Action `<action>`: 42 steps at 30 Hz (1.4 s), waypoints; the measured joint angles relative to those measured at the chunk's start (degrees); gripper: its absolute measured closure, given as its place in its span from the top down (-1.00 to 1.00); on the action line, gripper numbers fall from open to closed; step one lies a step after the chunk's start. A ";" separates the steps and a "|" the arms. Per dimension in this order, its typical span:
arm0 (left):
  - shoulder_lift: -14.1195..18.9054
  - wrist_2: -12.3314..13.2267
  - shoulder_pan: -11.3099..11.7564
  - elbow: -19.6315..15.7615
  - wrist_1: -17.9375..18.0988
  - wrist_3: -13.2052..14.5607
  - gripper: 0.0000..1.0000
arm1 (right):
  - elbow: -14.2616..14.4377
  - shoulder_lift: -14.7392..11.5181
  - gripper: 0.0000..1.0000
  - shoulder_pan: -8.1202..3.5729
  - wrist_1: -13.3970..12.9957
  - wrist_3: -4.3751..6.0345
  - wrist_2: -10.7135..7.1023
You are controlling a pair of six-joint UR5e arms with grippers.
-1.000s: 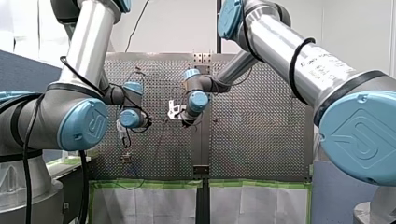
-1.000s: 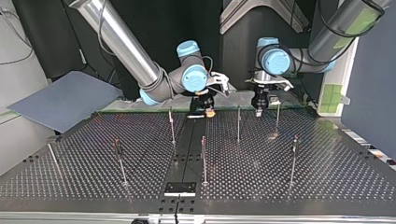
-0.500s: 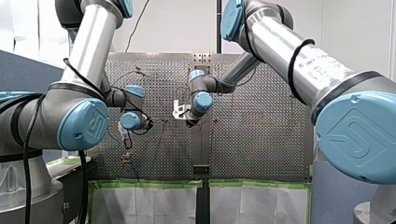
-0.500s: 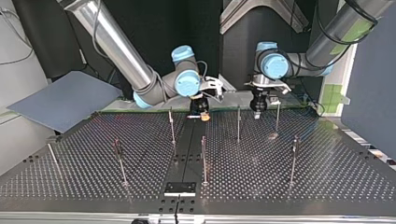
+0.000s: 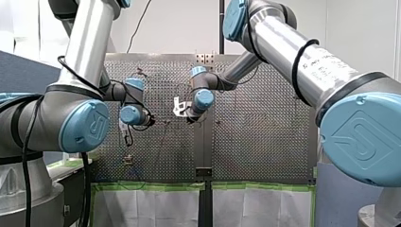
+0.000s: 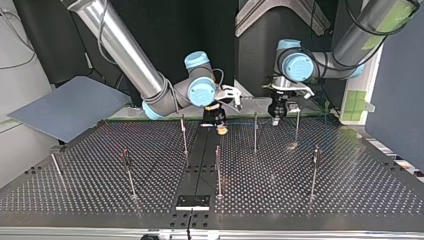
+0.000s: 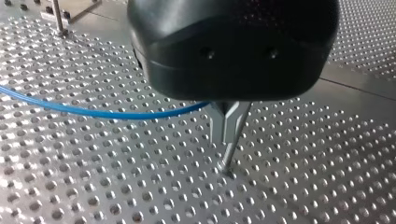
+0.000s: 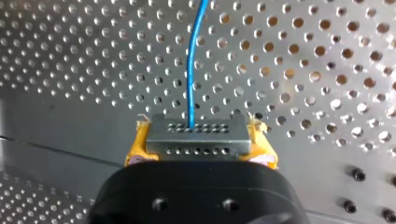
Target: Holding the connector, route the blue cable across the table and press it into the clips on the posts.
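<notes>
Clearly, my right gripper (image 8: 198,150) is clamping the grey connector (image 8: 196,136) between its yellow pads (image 8: 134,153), and the blue cable (image 8: 189,70) is leaving the connector's face and running ahead over the perforated table (image 8: 327,70). In the top view this gripper (image 6: 220,129) is hanging low at the table's side nearest the arms, close to the middle seam. I am judging that the connector is serving as the held end from which the cable is being led out. My left gripper (image 7: 227,161) is pointing down with its metal fingers (image 7: 219,126) drawn together, the tips meeting just above the table. The cable (image 7: 93,112) is arriving from the side and entering at the root of the fingers, so they are probably enclosing it as a guide rather than squeezing it hard. In the top view this gripper (image 6: 276,119) is appearing between two of the thin posts (image 6: 255,132), which is suggesting that pressing the cable into a clip there is the step in hand. The clips themselves are too small to read, so I cannot tell whether any is holding the cable.
</notes>
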 joint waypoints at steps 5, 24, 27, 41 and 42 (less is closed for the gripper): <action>0.85 0.07 -0.48 -2.15 -0.07 0.92 -1.00 | 0.02 -0.01 -1.00 0.69 0.48 0.15 0.00; 0.89 0.62 -1.01 -4.90 3.03 0.70 -1.00 | 1.03 0.01 -1.00 0.86 0.66 2.21 0.00; 0.96 1.67 -1.37 -5.17 2.68 1.43 -1.00 | 1.01 0.00 -1.00 0.86 0.60 1.35 0.00; 3.71 6.24 -2.12 -5.27 4.07 -0.49 -1.00 | 0.24 -0.64 -1.00 0.73 0.59 0.70 -2.86; 3.84 6.19 -2.14 -5.36 3.95 -0.57 -1.00 | 0.22 -0.75 -1.00 0.72 0.63 0.85 -2.90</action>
